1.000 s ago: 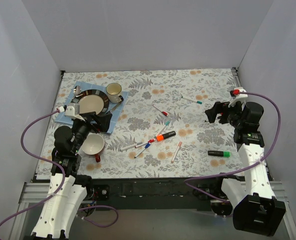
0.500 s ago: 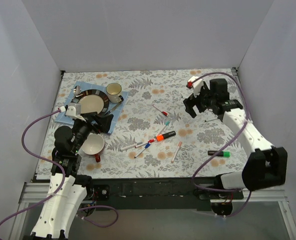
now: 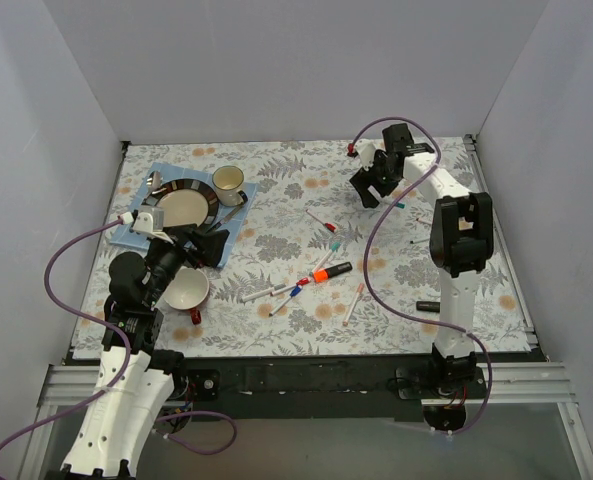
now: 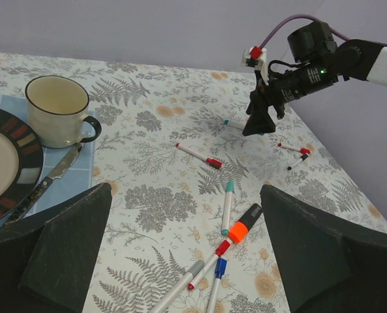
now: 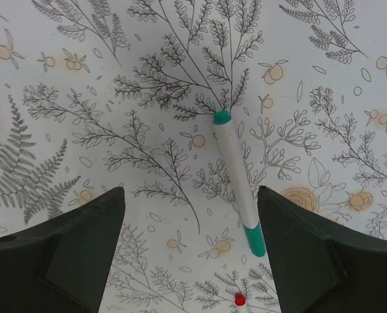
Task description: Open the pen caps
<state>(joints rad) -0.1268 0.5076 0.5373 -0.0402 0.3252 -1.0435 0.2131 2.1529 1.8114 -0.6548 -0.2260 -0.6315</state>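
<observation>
Top view: shows a fern-printed tablecloth (image 3: 276,165) strewn with pens (image 3: 266,292), mid-table a black marker (image 3: 341,269) with an orange cap (image 3: 321,275). Shows the right arm (image 3: 446,190) stretched to the far side, right gripper (image 3: 368,190) pointing down at the cloth; left arm (image 3: 126,300) folded beside a striped plate (image 3: 207,197).

Left wrist view: adds a low, side-on look; left gripper (image 4: 185,189) spread wide, holding nothing.

Right wrist view: shows up close a slim white pen (image 5: 235,176) with a smooth teal cap (image 5: 254,240), lying flat on the cloth between widely parted fingers (image 5: 82,254), ungripped.
</observation>
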